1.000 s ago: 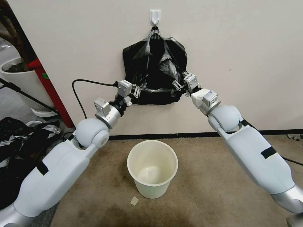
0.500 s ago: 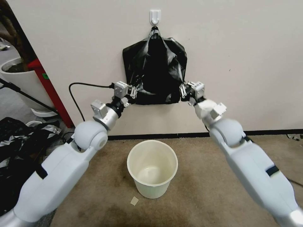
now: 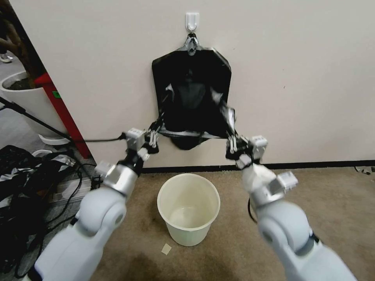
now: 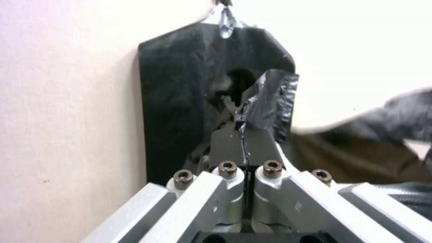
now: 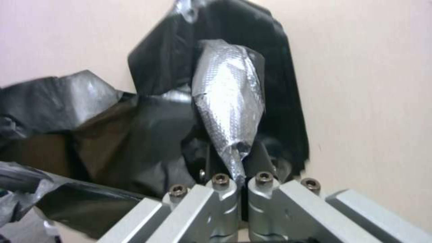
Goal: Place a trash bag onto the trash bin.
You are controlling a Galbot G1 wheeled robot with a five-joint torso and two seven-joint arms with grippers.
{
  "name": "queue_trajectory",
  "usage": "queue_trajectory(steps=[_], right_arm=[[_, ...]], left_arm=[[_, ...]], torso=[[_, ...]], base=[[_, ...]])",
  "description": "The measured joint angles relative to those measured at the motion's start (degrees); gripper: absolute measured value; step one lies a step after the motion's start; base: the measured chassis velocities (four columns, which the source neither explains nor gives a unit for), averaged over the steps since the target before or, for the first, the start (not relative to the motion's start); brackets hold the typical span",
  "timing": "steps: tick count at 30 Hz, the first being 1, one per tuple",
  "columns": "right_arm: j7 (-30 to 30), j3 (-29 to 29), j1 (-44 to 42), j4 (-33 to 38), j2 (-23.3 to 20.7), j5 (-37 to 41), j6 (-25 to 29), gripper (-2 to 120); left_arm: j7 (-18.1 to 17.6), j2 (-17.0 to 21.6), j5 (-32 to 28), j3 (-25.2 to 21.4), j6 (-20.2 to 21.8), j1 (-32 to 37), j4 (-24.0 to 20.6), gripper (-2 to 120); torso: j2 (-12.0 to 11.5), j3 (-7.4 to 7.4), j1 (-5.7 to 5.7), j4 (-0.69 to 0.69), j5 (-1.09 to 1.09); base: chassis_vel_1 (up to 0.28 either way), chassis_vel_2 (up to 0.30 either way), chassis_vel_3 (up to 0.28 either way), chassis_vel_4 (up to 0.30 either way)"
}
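Both grippers are clamped on the trash bag where it hangs against the far wall: the left gripper has its fingers pressed together on a fold of glossy film at the bag's lower left corner, and the right gripper pinches a stretched, shiny strip of the same film at the lower right. From the left wrist view the jaws meet with a thin black edge of the trash bag caught between them; from the right wrist view a silvery twist of the trash bag runs down into the closed jaws. Between the two grippers the film opens into a drooping mouth, with taut strands running up from each corner. Behind it a flat black pack hangs from a white wall hook; just where pack ends and loose film begins is hard to make out. Below and nearer, on the brown carpet, stands the trash bin, upright, well apart from the bag. Off to the left lies a dark jumble of fabric and cables.
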Motion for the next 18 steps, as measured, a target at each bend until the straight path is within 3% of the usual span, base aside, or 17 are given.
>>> queue_trajectory(steps=[3,6,10,18], right_arm=[[1.8,-0.3,-1.4,2.5,0.2,0.8,-2.4,0],[4.0,-0.4,-2.0,6.7,-0.2,2.9,-7.0,0],[4.8,-0.6,-2.2,8.1,-0.7,3.7,-9.4,0],[6.3,-2.2,-2.9,2.4,-0.5,3.7,-9.5,0]], left_arm=[[-0.5,0.7,-1.0,-0.7,1.8,1.0,-2.7,0],[-1.6,1.8,-4.2,-1.2,6.9,1.6,-6.6,0],[-2.9,1.3,-5.3,-0.6,11.4,2.6,-8.3,0],[-4.2,-2.5,-0.6,2.5,14.2,4.8,-5.6,0]], torso=[[0.0,0.0,0.0,0.0,0.0],[0.0,0.0,0.0,-0.01,0.01],[0.0,0.01,0.0,0.0,0.01],[0.0,0.01,0.0,-0.01,0.01]], base=[[0.0,0.0,0.0,0.0],[0.0,0.0,0.0,0.0],[0.0,0.0,0.0,0.0],[0.0,0.0,0.0,0.0]])
